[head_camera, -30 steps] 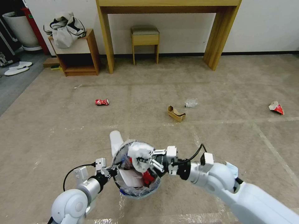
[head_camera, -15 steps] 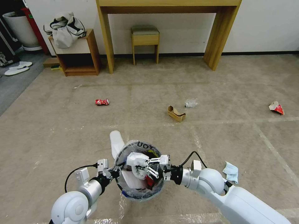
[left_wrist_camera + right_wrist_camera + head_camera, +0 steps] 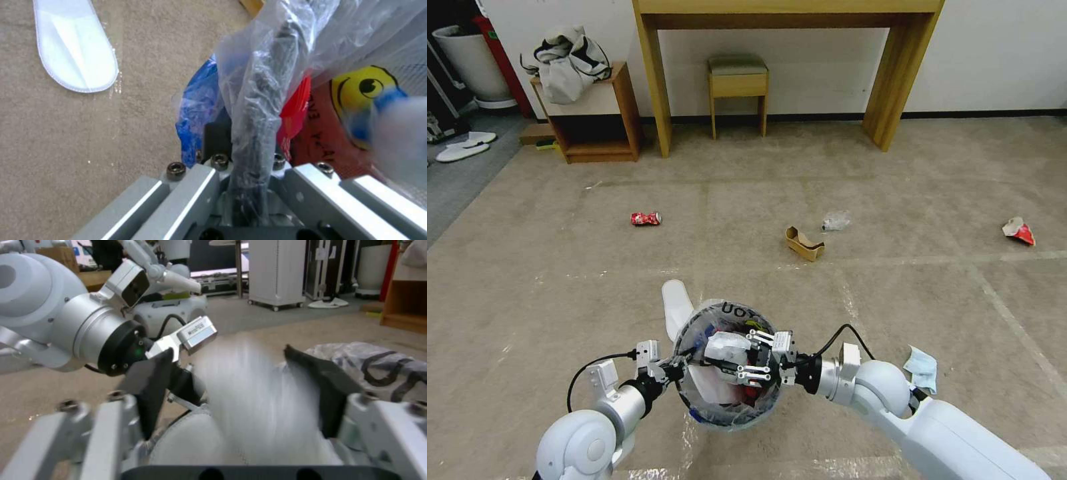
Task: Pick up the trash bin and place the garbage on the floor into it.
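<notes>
The left claw (image 3: 672,369) grips the trash bin (image 3: 727,363) by its rim above the floor (image 3: 560,287), while the right claw (image 3: 746,358) — fingers spread — drops a white wad (image 3: 725,348) inside; next likely the white slipper (image 3: 675,305) just beyond.

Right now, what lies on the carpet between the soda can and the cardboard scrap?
Nothing: in the head view the carpet between the soda can and the cardboard scrap is bare.

The left gripper (image 3: 249,166) clamps the bag-lined rim of the trash bin (image 3: 195,106), with a white slipper (image 3: 73,46) lying on the carpet (image 3: 66,150) at ten o'clock.
</notes>
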Robot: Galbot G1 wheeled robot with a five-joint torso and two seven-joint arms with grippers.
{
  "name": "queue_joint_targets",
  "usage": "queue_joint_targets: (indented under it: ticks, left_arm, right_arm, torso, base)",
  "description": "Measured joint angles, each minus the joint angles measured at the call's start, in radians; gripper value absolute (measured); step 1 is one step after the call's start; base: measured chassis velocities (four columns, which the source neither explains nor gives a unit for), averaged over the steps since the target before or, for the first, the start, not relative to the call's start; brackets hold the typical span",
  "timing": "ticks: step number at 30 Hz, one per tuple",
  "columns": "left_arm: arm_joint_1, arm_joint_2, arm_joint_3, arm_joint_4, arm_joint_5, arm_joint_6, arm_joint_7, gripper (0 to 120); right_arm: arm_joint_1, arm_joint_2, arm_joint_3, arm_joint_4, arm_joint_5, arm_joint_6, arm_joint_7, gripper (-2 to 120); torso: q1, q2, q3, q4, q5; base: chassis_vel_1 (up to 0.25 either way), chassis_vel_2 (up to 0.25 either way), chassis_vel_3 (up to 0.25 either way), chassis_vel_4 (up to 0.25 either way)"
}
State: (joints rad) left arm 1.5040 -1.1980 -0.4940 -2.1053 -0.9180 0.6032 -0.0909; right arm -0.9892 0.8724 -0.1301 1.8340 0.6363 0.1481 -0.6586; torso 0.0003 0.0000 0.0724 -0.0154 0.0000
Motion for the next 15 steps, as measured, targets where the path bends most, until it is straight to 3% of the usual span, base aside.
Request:
queue_joint_targets:
  ticks: [7,15]
  left_arm:
    - [-0.004,-0.002,-0.003,0.006,-0.003,0.000,-0.001,0]
    - [-0.011,-0.013,0.000,0.017,-0.001,-0.001,-0.004,0]
  right_arm:
    - [-0.004,-0.007,0.012,0.014,0.014,-0.003,-0.002,96]
    - [-0.007,-0.014,0.032,0.035,0.026,-0.006,-0.002,100]
  torso:
    - [0.000,0.000,0.000,0.0000,0.0000]
    - [0.000,0.000,0.000,0.0000,0.0000]
  base:
    - [0.000,0.000,0.000,0.000]
    - [0.000,0.000,0.000,0.000]
